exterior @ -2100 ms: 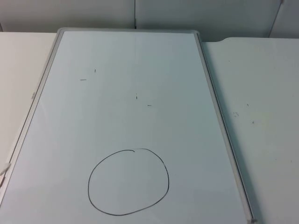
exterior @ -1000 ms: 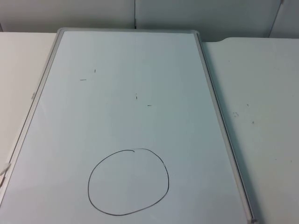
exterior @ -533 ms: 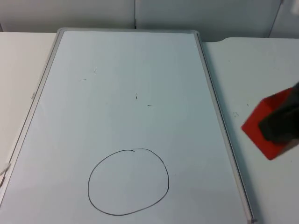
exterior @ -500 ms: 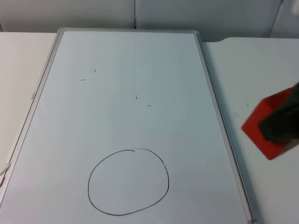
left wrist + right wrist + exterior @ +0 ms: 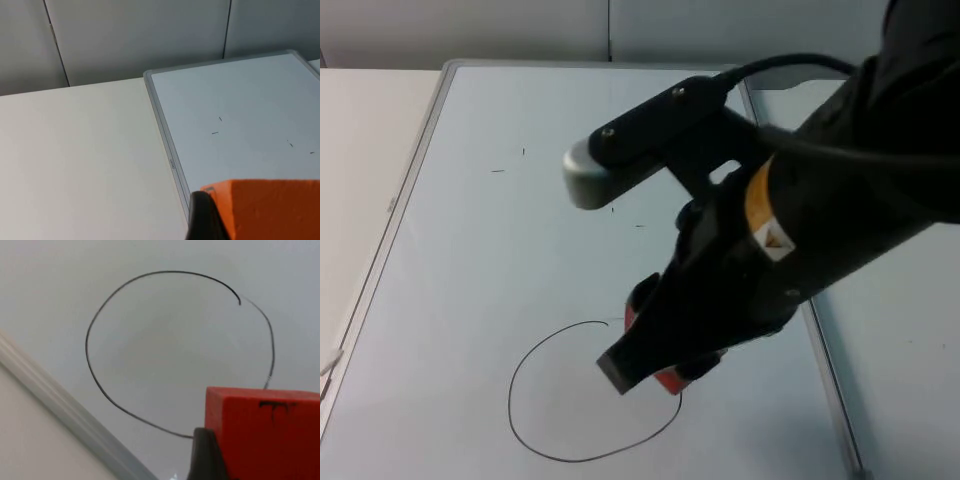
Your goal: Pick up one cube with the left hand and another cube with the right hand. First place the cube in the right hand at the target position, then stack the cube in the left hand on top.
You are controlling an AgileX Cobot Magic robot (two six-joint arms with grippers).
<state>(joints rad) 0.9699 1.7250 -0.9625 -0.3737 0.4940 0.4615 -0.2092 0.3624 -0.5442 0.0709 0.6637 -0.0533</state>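
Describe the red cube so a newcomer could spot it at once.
Start at the whiteboard on the table, then find the hand-drawn black circle near its front edge. The red cube is held in the right hand above that circle's right rim; the left hand's cube is orange.

Red cube (image 5: 642, 312) mostly hidden behind right gripper (image 5: 655, 365); orange cube (image 5: 270, 207) cut off at picture's edge.
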